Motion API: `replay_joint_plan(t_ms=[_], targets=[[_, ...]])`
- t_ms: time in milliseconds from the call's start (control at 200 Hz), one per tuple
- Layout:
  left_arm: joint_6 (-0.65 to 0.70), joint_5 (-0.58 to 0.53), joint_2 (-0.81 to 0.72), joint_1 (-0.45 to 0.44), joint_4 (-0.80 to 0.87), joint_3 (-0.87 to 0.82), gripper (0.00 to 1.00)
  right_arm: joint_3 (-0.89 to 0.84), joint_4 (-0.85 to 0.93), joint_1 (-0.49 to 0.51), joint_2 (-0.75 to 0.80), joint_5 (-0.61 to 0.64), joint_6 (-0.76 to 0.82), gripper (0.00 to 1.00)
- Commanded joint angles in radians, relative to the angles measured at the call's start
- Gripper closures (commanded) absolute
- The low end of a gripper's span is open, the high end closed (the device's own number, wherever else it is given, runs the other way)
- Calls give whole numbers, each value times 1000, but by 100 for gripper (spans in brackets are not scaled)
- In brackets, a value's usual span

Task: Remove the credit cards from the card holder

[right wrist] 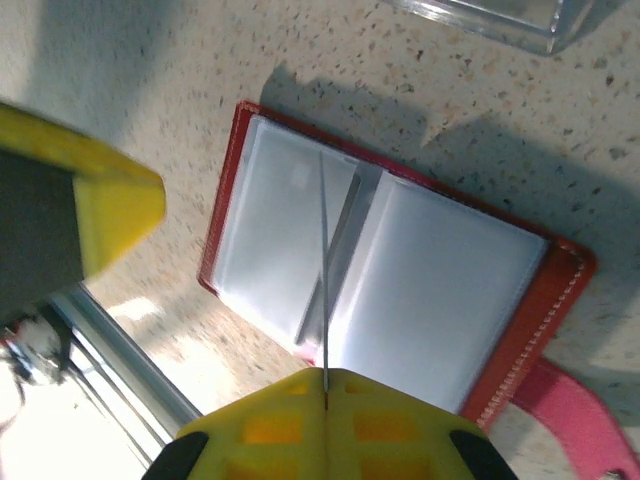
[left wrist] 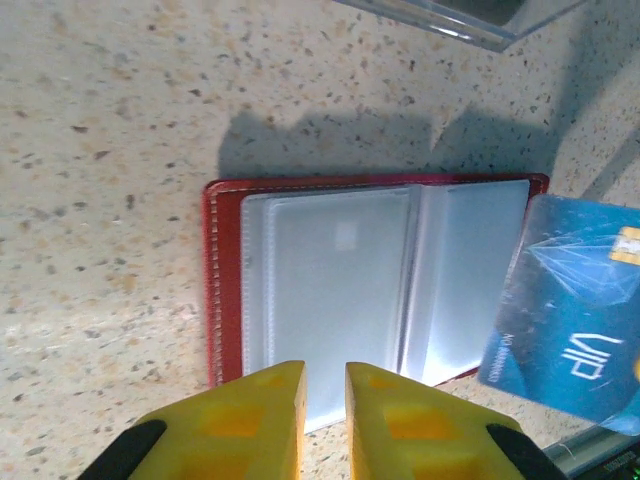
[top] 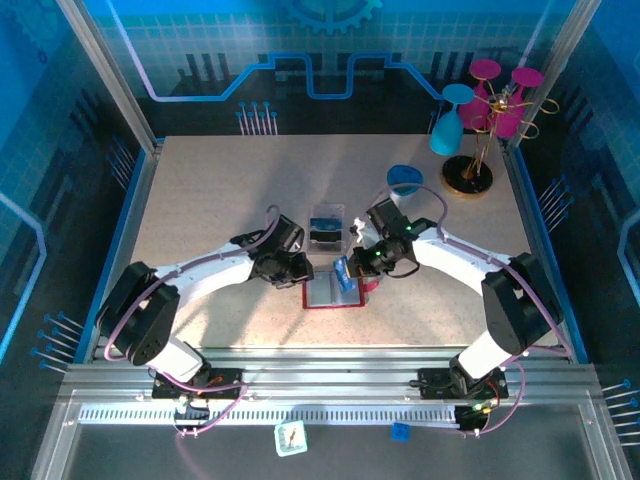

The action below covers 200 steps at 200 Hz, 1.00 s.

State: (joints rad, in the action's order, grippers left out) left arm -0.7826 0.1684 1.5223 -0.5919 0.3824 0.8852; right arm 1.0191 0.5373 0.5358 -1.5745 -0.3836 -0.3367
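Right gripper (right wrist: 325,385) is pinching a thin blue plastic "VIP" card (left wrist: 575,320) over the open red folding card holder (right wrist: 440,270). Left gripper (left wrist: 325,374) is sitting at the holder's edge, jaws slightly apart, grip unclear.

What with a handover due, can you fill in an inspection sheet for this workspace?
Surface: speckled table, no spills seen.
Job's things: red card holder lying open; blue card upright above it.
Clutter: clear box, blue bowl, cup stand.
Hands: right hand shut on the blue card; left hand slightly open at the holder's edge.
Cables: purple cables along both arms, no snags seen.
Surroundings: blue panels, metal frame.
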Motion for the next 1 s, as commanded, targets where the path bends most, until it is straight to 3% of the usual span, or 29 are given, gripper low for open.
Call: replay_joint_plan(t_ms=[0, 160, 305, 995], targets=[[6, -10, -41, 19, -3, -35, 81, 68, 134, 4, 13, 65, 254, 97], [7, -14, -79, 34, -5, -73, 79, 119, 202, 4, 14, 199, 514, 100], [1, -17, -107, 43, -8, -104, 79, 171, 260, 4, 3, 239, 696, 100], [-9, -15, -222, 119, 23, -230, 77, 563, 443, 7, -214, 283, 1007, 100]])
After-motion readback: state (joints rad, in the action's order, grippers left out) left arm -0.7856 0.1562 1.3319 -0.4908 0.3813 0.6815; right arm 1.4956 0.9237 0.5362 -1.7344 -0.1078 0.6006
